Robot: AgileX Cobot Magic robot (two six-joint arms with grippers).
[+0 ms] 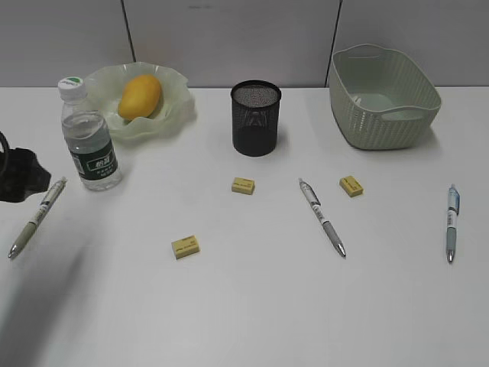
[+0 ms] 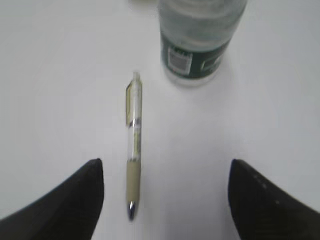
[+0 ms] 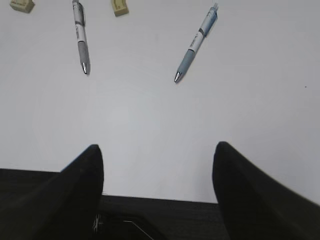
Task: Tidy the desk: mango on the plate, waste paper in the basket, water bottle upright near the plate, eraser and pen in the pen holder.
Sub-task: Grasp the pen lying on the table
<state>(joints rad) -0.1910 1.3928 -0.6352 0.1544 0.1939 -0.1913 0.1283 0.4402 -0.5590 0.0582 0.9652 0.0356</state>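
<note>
White worktop partway through tidying. The mango lies in the wavy-rimmed plate at far left, and the water bottle stands upright just beside that plate, so both items appear settled. No waste paper is visible on the worktop; whether it lies in the basket at far right cannot be told. The black mesh pen holder stands centrally at the back, apparently to be reachable by either arm.

Three yellow erasers remain loose: the left eraser, the middle eraser just in front of the holder, and the right eraser. Three pens remain: the left pen, the centre pen and the blue pen.

The left claw, jaws apart, hangs over the left pen, which lies lengthwise between the fingers but nearer the left one; the bottle stands close beyond its clip end, limiting forward room. The right claw, jaws apart and empty, sits near the worktop's front edge, with bare surface between it and the centre and blue pens.
</note>
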